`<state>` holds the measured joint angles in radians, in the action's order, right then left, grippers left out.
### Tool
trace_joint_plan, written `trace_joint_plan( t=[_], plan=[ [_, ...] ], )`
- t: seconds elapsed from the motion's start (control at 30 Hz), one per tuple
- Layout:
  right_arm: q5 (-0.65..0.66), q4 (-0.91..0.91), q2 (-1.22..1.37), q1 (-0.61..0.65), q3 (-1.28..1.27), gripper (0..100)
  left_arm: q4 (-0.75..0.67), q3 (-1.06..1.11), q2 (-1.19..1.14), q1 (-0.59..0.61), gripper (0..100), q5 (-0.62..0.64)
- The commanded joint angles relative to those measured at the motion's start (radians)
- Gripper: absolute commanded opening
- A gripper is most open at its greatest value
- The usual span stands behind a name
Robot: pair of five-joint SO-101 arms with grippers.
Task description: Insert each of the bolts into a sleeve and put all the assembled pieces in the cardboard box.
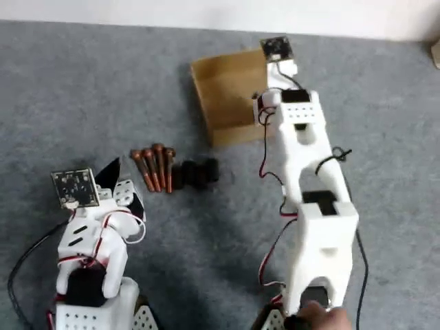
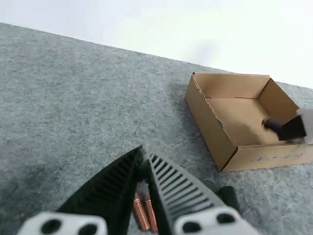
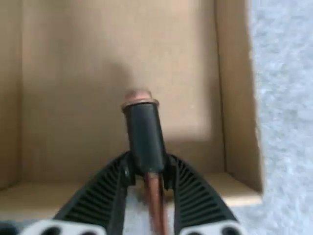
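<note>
Grey felt tabletop (image 1: 82, 89). Open brown cardboard box (image 1: 206, 103) sits upper centre of the high view. Right gripper (image 3: 146, 166) hangs over its inside, jaws clamped on a black cylindrical sleeve (image 3: 144, 137) with a copper-coloured bolt (image 3: 139, 98) through it. Loose copper bolts (image 1: 157, 167) and loose black sleeves (image 1: 198, 172) lie side by side, centre-left. Left gripper (image 2: 145, 155) is at lower left, near them — jaw tips together, holding nothing.

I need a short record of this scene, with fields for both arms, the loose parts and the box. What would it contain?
right jaws: shut on an assembled piece, held over the cardboard box
left jaws: shut, empty, above the loose bolts
loose bolts: four, side by side on the grey mat
sleeves: black, beside the bolts; number unclear
task state: held piece not yet released
</note>
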<state>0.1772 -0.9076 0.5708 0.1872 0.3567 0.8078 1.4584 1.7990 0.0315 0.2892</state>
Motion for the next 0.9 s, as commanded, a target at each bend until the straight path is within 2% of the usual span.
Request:
trace_joint_plan(
  t=[0.0,0.27,0.47,0.57,0.77,0.87],
  plan=[
    [0.02,-0.031,0.088,0.007,0.177,0.5,-0.025,-0.001,0.008,0.008,1,-0.006],
    [0.02,-0.286,0.3,0.007,0.579,3.3,-0.025,-0.001,0.008,0.008,1,-0.006],
    [0.02,-0.516,0.374,0.004,0.843,28.6,-0.025,-0.001,0.008,0.01,1,-0.006],
    [0.02,-0.624,0.38,0.004,0.964,35.9,-0.037,0.001,0.008,0.012,1,-0.006],
    [0.014,-0.852,0.378,0.007,1.296,36.4,-0.1,0.041,0.007,0.012,1,-0.028],
    [0.014,-0.86,0.371,-0.015,1.443,36.4,-0.1,0.041,0.007,0.01,1,-0.06]
  ],
)
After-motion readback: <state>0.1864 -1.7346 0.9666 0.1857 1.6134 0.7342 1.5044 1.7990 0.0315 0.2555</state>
